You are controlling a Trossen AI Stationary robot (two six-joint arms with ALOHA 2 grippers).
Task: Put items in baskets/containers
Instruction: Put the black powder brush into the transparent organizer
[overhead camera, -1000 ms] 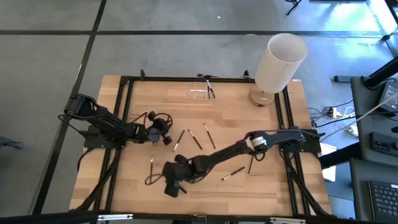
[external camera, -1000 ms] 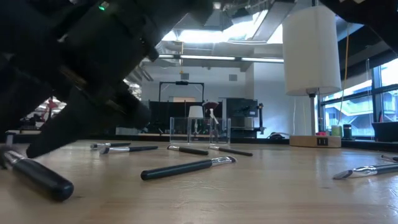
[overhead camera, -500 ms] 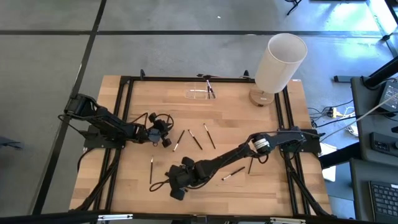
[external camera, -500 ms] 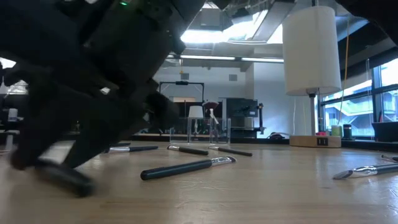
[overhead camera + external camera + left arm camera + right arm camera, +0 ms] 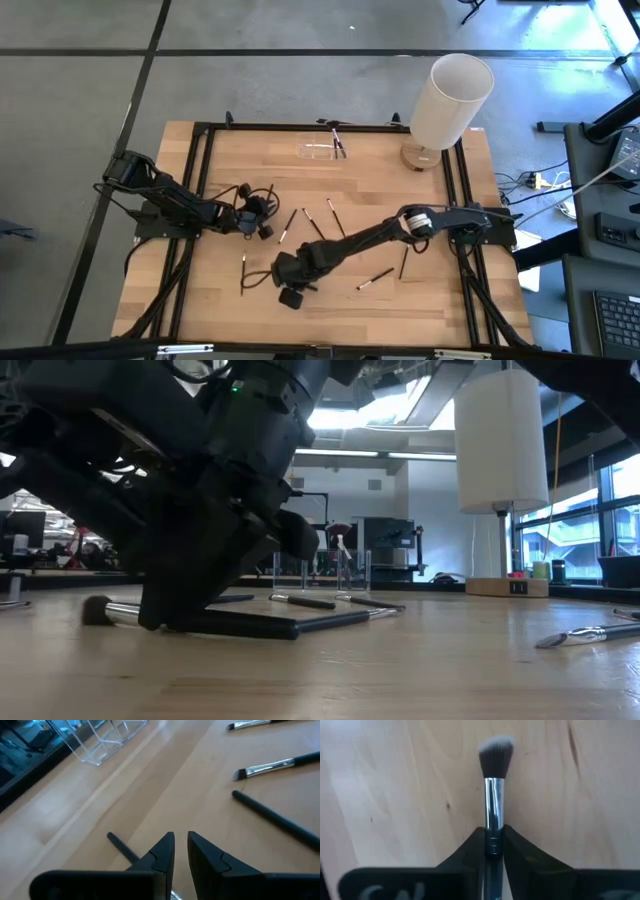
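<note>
Brush point(image 5: 494, 795): silver ferrule, dark pale-tipped bristles. Table point(image 5: 400, 195): light wood. Cylinder point(image 5: 452, 98): white.

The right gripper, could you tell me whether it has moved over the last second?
Yes. In the high view the right gripper has shifted toward the tall white cylinder, away from the table's near edge, and closed on a dark-handled makeup brush.

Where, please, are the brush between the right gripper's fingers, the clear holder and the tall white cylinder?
Brush point(image 5: 494, 787): right wrist view, on its silvery ferrule.
Clear holder point(image 5: 323, 151): high view, on its glassy outline by the table's far edge.
Tall white cylinder point(image 5: 501, 445): low view, on the middle of its wall.
</note>
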